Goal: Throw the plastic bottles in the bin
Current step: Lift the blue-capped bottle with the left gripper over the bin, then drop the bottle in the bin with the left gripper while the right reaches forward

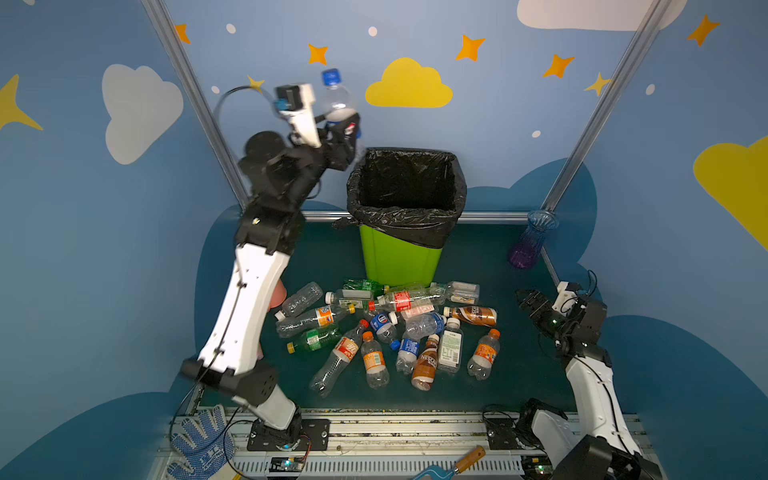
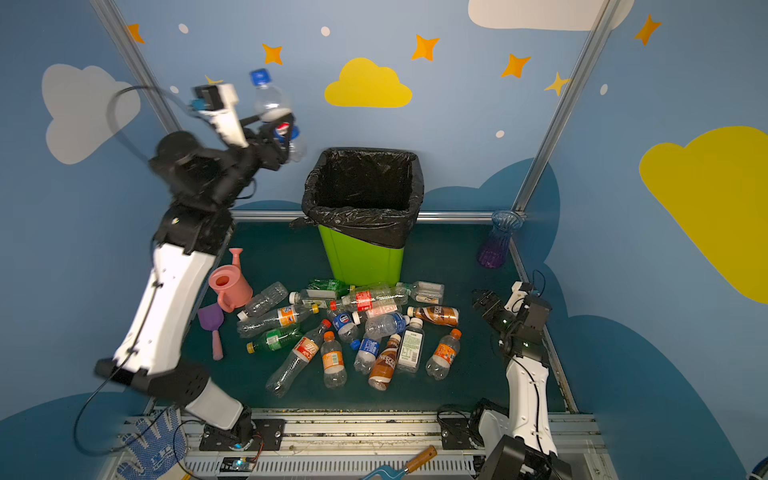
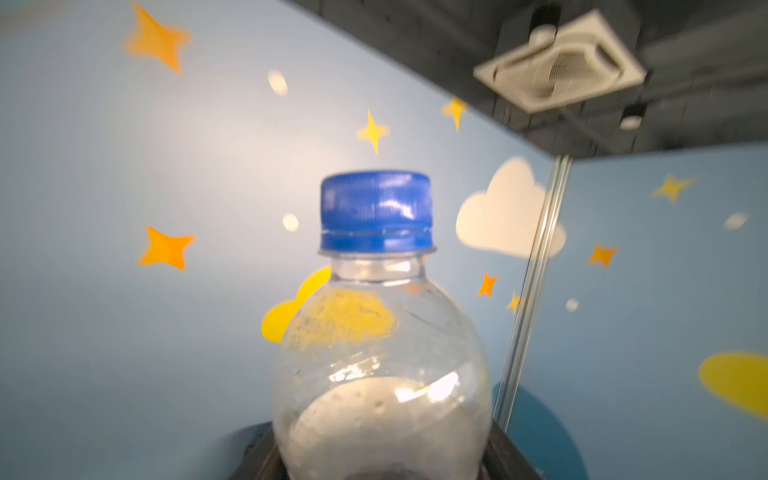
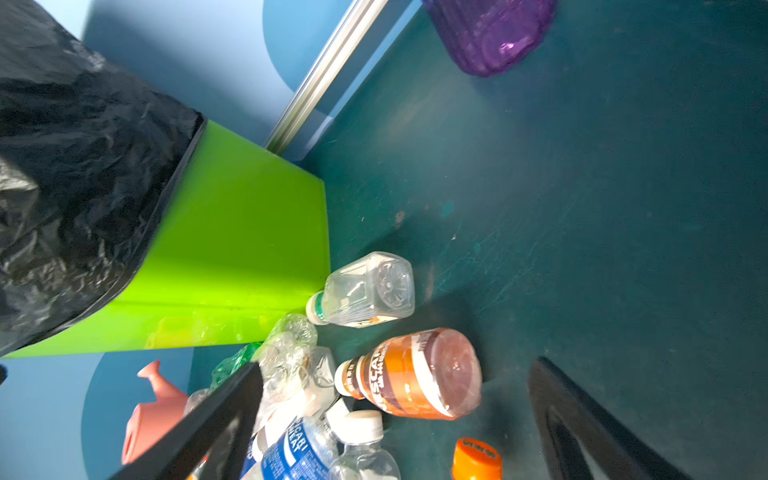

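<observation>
Littering the teal tabletop, bottles lie between starry walls.

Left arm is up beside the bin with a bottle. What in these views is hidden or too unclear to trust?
1. Left gripper: motion-blurred in both top views, cut off at the wrist view's bottom edge behind the blue-capped bottle; gripping or releasing, unclear.
2. Bin interior: dark black liner hides its contents in both top views.
3. Bottle pile: overlapping bottles hide those underneath, so no exact count.
</observation>
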You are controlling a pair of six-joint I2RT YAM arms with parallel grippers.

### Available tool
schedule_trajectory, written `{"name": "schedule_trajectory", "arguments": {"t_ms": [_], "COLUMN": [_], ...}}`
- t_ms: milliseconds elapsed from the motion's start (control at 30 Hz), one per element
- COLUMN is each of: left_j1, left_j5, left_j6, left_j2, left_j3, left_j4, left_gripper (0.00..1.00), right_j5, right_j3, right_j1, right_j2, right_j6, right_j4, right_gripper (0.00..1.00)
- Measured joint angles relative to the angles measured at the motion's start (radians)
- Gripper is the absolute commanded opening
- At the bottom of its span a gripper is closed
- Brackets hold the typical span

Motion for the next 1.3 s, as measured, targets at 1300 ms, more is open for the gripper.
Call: {"name": "schedule_trajectory", "arguments": {"t_ms": [1300], "left_j1": [-0.189], "left_j5": [-0.435], "left_j6": [-0.167], "left_j2": [-0.894], "left_j3": [-1.605], "left_j4": [0.202], "left_gripper": [1.00], "right_j5": [0.114], "right_j3": [-0.098], "right_j1": [0.264], "right_j2": [-0.111], "right_j6": [0.055], "right_j4": [-0.312], "right_gripper": [0.89]}}
